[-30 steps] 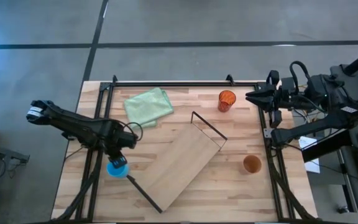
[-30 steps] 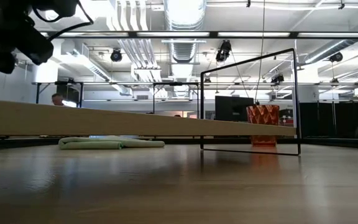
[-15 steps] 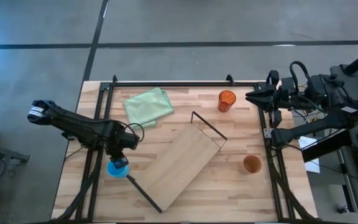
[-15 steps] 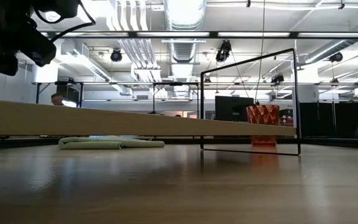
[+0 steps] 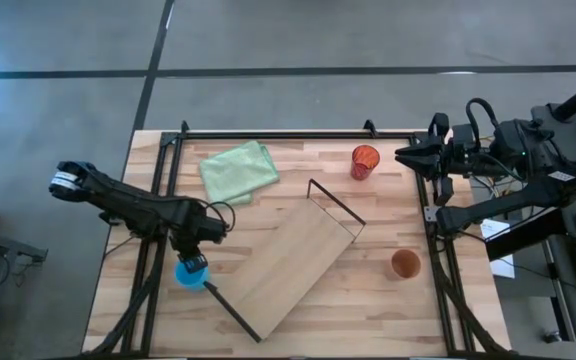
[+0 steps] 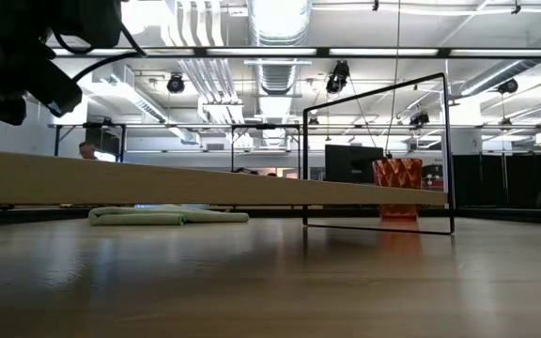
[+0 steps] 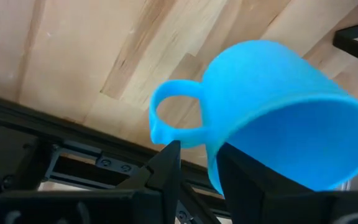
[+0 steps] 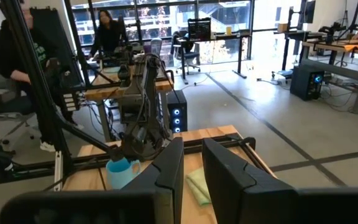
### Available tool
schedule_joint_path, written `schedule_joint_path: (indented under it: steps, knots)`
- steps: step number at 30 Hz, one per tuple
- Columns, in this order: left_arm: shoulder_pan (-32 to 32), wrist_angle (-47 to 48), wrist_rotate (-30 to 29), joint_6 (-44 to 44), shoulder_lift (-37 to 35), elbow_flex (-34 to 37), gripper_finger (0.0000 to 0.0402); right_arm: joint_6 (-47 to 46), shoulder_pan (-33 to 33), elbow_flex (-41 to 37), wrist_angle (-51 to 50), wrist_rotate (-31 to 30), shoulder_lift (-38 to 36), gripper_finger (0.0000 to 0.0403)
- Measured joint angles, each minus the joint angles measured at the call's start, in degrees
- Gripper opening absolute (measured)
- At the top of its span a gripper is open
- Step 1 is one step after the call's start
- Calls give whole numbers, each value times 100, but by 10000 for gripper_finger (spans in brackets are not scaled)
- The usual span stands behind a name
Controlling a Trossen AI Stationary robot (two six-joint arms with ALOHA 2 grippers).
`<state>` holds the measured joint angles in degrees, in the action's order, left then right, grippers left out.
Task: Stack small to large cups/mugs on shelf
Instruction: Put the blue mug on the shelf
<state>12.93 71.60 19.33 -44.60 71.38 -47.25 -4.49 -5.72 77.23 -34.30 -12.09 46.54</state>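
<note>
My left gripper [image 5: 194, 258] is shut on the bright blue mug [image 5: 191, 271], near the table's left edge beside the near-left end of the shelf [image 5: 293, 265]. The shelf is a long light-wood board with black frame ends, lying slantwise in mid-table. The red ribbed tumbler [image 5: 365, 161] stands upright at the far right and also shows in the low view [image 6: 397, 188]. The brown-orange cup [image 5: 405, 264] stands at the near right. My right gripper [image 5: 403, 155] waits at the table's right edge, its fingers a narrow gap apart and empty. My left gripper holds the mug's wall at the rim [image 7: 211, 169], right beside the handle [image 7: 173, 121]. One finger [image 7: 247, 180] is inside the mug and the other finger [image 7: 166, 168] is outside. The mug is tilted and lifted clear of the table.
A folded green cloth [image 5: 238, 170] lies at the far left of the table. Black frame rails [image 5: 158, 200] run along the table's left, far and right edges. People sit at desks in the room beyond [image 8: 17, 56].
My left gripper has moved down a little, carrying the blue mug along beside the shelf's near-left end.
</note>
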Motion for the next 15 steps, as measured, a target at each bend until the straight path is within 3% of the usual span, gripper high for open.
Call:
schedule_joint_path:
  steps: [15]
  knots:
    - [-2,-121,79,-7,-49,-36,88,0,0,0,5,0,4,54]
